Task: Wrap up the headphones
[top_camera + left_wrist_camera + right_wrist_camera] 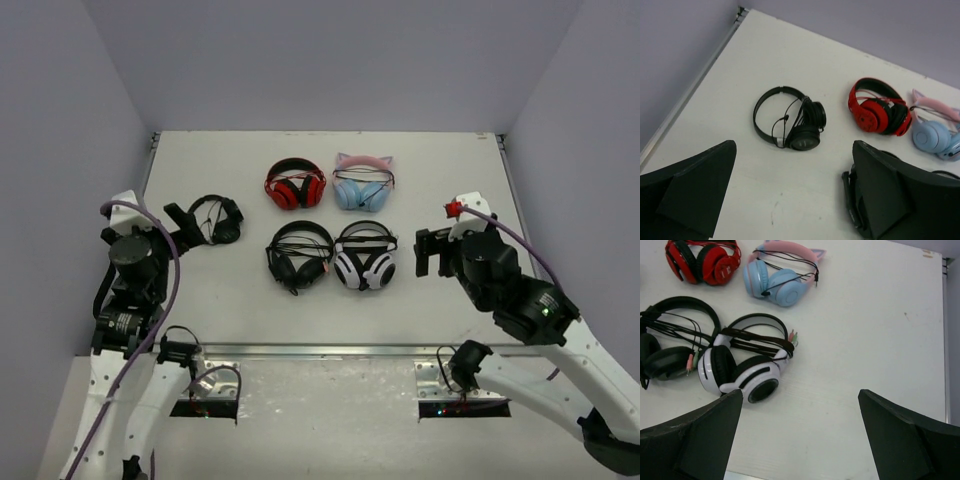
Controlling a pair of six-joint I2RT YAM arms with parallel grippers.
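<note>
The small all-black headphones (215, 218) lie flat at the table's left, thin headband to the left and the two cups together on the right. In the left wrist view (790, 122) their thin cable is bunched around the cups, with a loop lying inside the headband. My left gripper (188, 228) is open and empty, just near-left of them, not touching; its fingers frame bare table (794, 165). My right gripper (424, 252) is open and empty at the right, beside the white-and-black pair; it also shows in the right wrist view (800, 395).
Red-and-black headphones (295, 184) and a pink-and-blue cat-ear pair (362, 182) lie at the back centre. A bigger black over-ear pair (299, 254) and a white-and-black pair (365, 256) lie in front of them. Purple walls enclose the table on three sides.
</note>
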